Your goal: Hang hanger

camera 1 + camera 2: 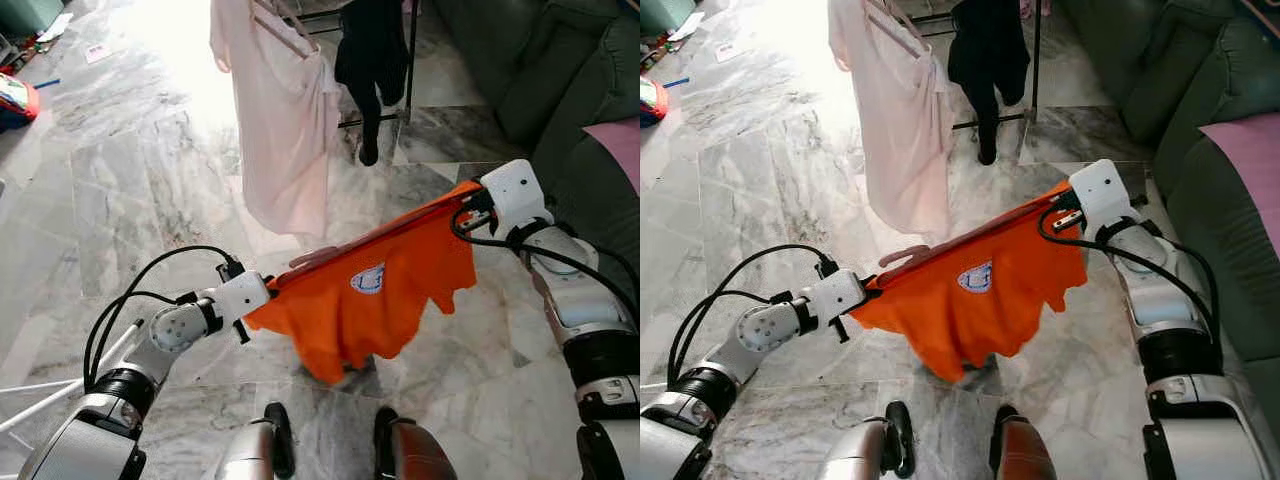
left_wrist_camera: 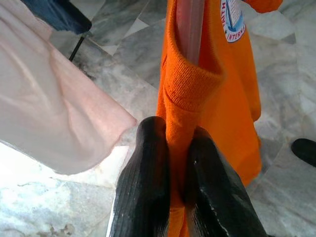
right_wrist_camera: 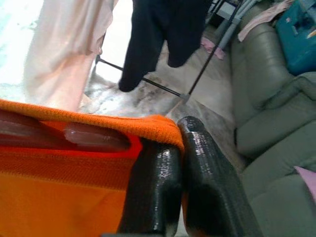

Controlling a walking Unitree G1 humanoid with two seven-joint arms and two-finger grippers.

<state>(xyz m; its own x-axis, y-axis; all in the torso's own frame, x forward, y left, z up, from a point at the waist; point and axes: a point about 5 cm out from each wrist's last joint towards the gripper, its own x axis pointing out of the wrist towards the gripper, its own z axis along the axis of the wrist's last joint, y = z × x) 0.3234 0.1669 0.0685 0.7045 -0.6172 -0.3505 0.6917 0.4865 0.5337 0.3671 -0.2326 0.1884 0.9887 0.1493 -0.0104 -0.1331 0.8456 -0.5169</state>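
Note:
An orange shirt (image 1: 380, 300) with a round white badge hangs on a pinkish hanger (image 1: 330, 255), stretched between my two arms above the marble floor. My left gripper (image 2: 170, 148) is shut on the shirt's one end, its black fingers (image 2: 143, 182) pinching the orange cloth. At the other end my right gripper (image 3: 180, 143) is shut on the shirt's edge beside the hanger's arm (image 3: 94, 138). The hanger's hook end (image 1: 902, 257) pokes out of the collar. Ahead stands a clothes rack (image 1: 405, 60) with a pale pink garment (image 1: 285, 130) and a dark garment (image 1: 372, 50).
A dark green sofa (image 1: 570, 90) with a pink cushion (image 1: 615, 140) runs along the right. The rack's foot bar (image 1: 365, 122) lies on the floor ahead. Toys and clutter (image 1: 15, 100) sit at the far left. White poles (image 1: 40, 400) lie at my lower left.

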